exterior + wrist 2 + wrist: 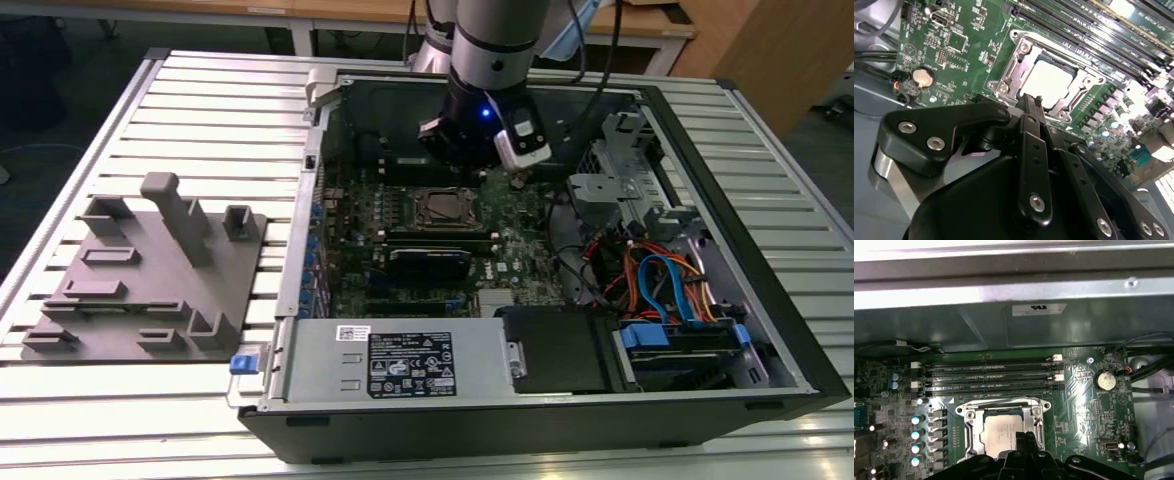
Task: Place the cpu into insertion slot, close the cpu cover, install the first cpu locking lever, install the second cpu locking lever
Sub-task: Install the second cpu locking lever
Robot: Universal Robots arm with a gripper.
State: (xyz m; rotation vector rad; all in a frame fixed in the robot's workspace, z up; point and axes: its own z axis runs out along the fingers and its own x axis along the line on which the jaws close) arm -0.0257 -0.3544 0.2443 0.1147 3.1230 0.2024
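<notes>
The cpu [1048, 81] lies flat in its socket on the green motherboard, pale silver top facing up; in the first wrist view the cpu [1000, 436] is partly behind the fingertips. The cpu cover [1002, 405] lies down around it as a silver frame; in the second wrist view the cpu cover [1015, 59] rings the chip. I can make out the locking levers. My gripper [1031, 100] is shut with nothing between its black fingers, hovering at the socket's edge. In the exterior view my gripper [457, 165] hangs just above and behind the socket [445, 208].
The open computer case [747, 160] walls in the board. Memory slots [986, 372] and a coin battery [1105, 380] sit beside the socket. A power supply [400, 362] and cabled drive bays [667, 290] fill the near side. A grey fixture plate [147, 270] lies at the exterior view's left.
</notes>
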